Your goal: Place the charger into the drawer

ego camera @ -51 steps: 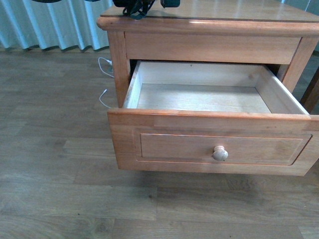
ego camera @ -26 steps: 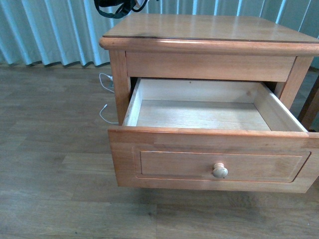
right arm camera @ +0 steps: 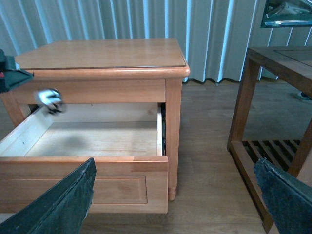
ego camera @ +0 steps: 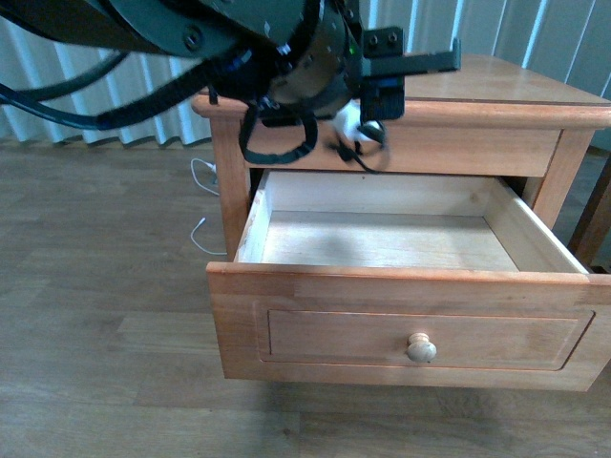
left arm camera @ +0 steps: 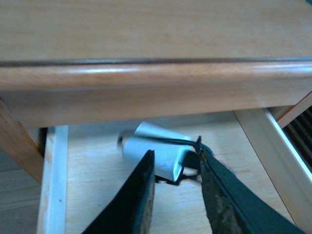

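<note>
Setting: wood-plank floor (ego camera: 95, 286), pale curtain (ego camera: 57, 76), honey-coloured nightstand (ego camera: 516, 86).

Item: charger (left arm camera: 156, 151), a white block with black cable. It has been let go by my open left gripper (left arm camera: 175, 158) and is falling through the air over the back of the open drawer (ego camera: 410, 277), just under the nightstand's top edge.

Right gripper (right arm camera: 174, 166): fingers spread wide, holding nothing.

Risk: the dangling cable loop may catch that edge or drape over the drawer wall as it falls.

Unclear: the charger is blurred, so I cannot judge how it will land.

Wood-plank floor (ego camera: 115, 286), nightstand (ego camera: 516, 81) standing on it (drawer (ego camera: 401, 329) pulled out); white cable (ego camera: 201, 223) beside
</note>
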